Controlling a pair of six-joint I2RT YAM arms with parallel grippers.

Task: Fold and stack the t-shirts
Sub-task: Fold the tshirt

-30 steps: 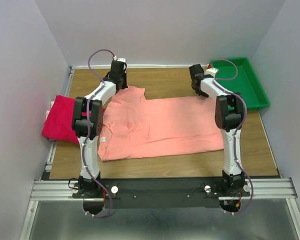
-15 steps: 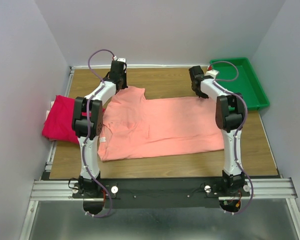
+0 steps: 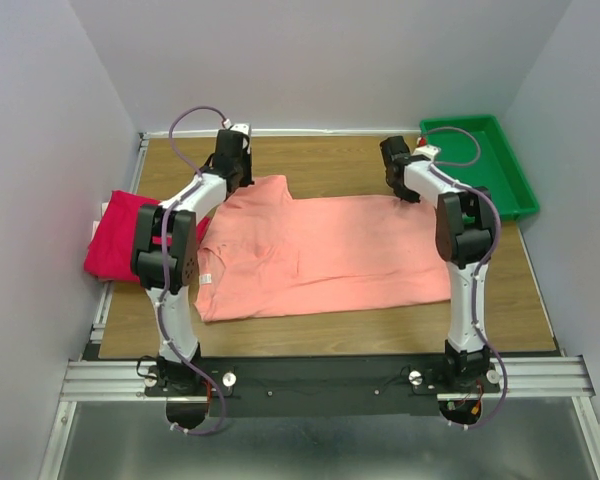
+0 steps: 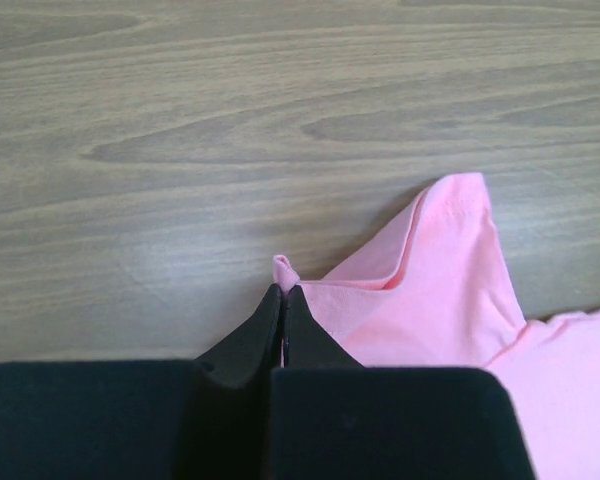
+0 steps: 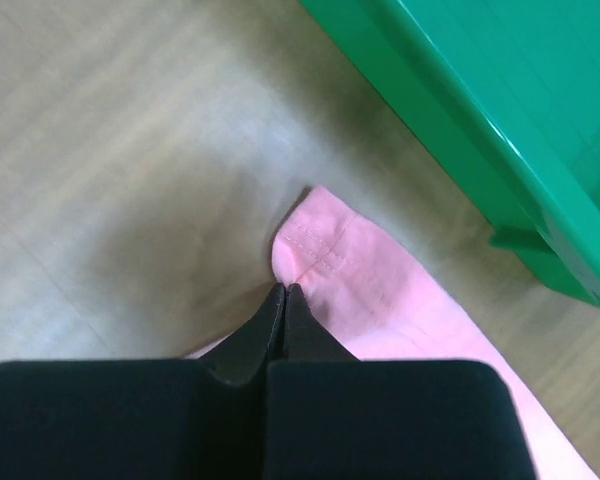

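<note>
A salmon-pink t-shirt lies spread flat across the middle of the wooden table. My left gripper is shut on the cloth at the shirt's far left sleeve; a small tuft of pink sticks out past the closed tips. At the shirt's far right corner, beside the tray, my right gripper is shut on the hem. A magenta-red t-shirt lies folded at the table's left edge, partly behind the left arm.
A green plastic tray stands at the far right corner, close to the right gripper. Walls enclose the table on the left, back and right. Bare wood lies beyond the pink shirt.
The right gripper has closed on the pink shirt's far right corner. The left arm has shifted slightly left and its elbow has risen while it keeps hold of the sleeve.
</note>
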